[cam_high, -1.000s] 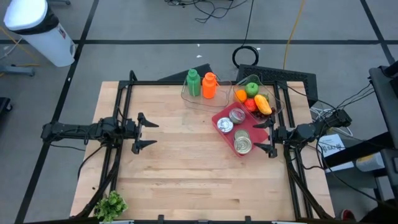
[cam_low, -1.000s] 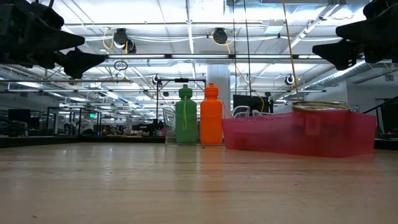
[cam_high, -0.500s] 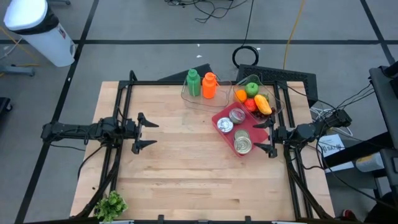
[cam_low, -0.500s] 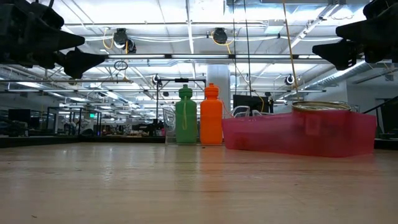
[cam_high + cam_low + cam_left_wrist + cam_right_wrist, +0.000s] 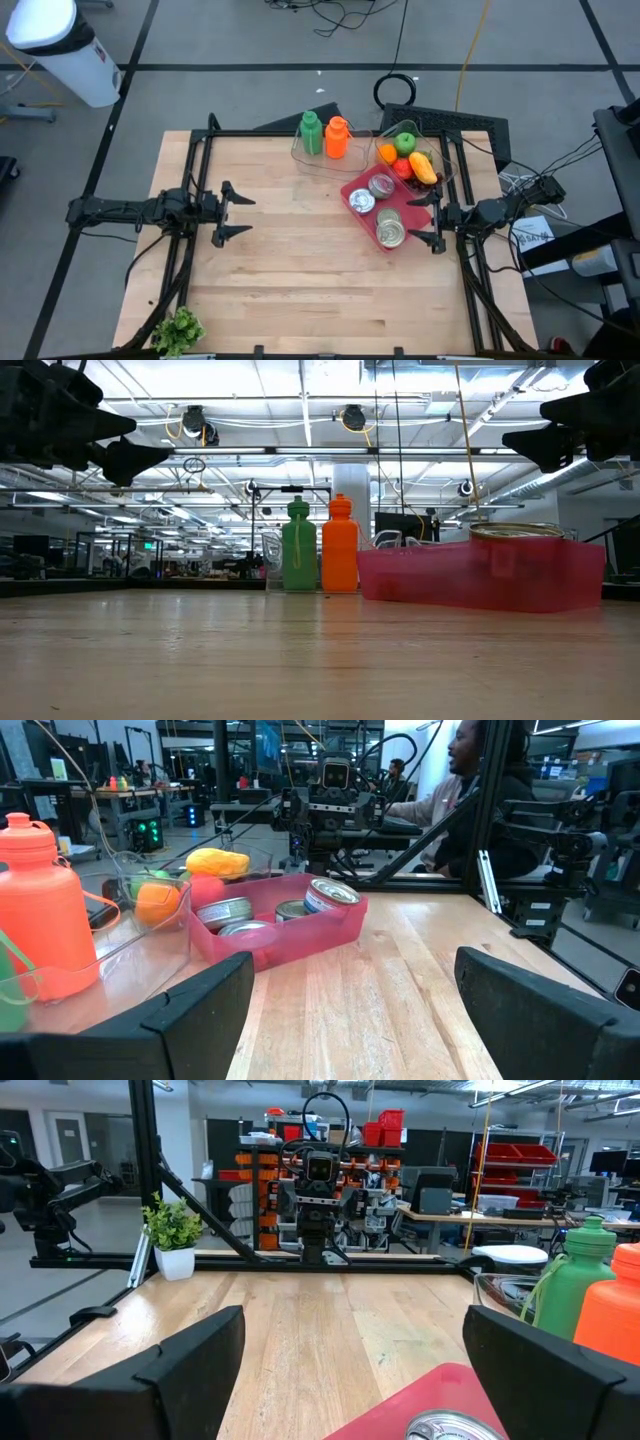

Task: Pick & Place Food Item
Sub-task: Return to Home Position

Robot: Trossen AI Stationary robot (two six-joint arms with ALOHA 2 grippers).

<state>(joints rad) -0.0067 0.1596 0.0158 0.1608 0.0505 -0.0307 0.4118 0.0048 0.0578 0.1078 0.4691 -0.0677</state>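
Several cans (image 5: 381,184) were seen lying lids up in the pink bin (image 5: 348,187), which was set askew toward the right side of the table (image 5: 300,290). A blue label was shown on the side of one can (image 5: 330,895) in the left wrist view, but its writing could not be read, and nothing legible was found on the lids. Just behind the bin, a clear tub (image 5: 448,165) was filled with fruit: a green apple (image 5: 404,142), an orange (image 5: 387,153), a red piece (image 5: 403,168) and a yellow-orange piece (image 5: 423,167). Beside it, a second clear tub (image 5: 297,152) was occupied by a green bottle (image 5: 311,133) and an orange bottle (image 5: 337,138), both upright and unmarked as far as could be told. The right gripper (image 5: 415,218) was held raised at the bin's right edge, its fingers spread wide and nothing between them. The left gripper (image 5: 243,214) was held above the table's left half, well apart from the bin, likewise spread and unloaded. A small plant (image 5: 178,328) was placed at the table's near left corner. A person (image 5: 470,770) was seated beyond the table in the left wrist view.
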